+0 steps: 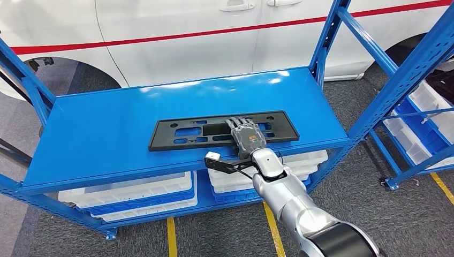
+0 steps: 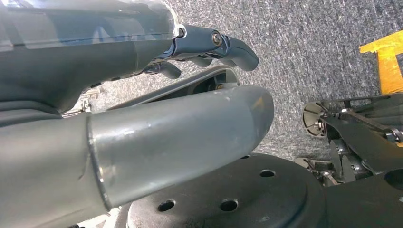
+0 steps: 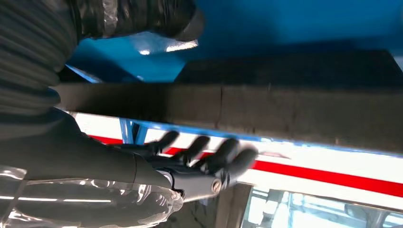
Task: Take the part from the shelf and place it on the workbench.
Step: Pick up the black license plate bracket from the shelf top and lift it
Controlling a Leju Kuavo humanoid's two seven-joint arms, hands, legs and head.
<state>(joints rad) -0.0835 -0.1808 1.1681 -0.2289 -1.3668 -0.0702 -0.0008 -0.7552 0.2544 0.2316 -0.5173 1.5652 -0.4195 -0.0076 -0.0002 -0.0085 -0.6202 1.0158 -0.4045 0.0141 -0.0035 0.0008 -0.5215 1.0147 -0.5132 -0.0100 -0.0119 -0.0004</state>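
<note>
A white car point(image 1: 214, 37) with a red stripe along its side stands behind everything else in the head view. Its two door handles point(image 1: 235, 6) show at the upper edge, and a dark wheel arch is at its lower left. In front of the car, low down, white and blue plastic bins point(image 1: 134, 193) sit stacked. To the right of the car, more white bins point(image 1: 428, 115) are stacked. Below the car lies grey carpet floor point(image 1: 353, 198) with yellow lines point(image 1: 171, 235).

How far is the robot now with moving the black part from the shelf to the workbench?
Early stage. Done: the right hand has reached the black part and lies over its near edge. In hand: closing a grip; a firm hold is not clear. The part lies flat on the blue shelf. Left: lift it, carry it, place it on the workbench. The left hand holds nothing.
</note>
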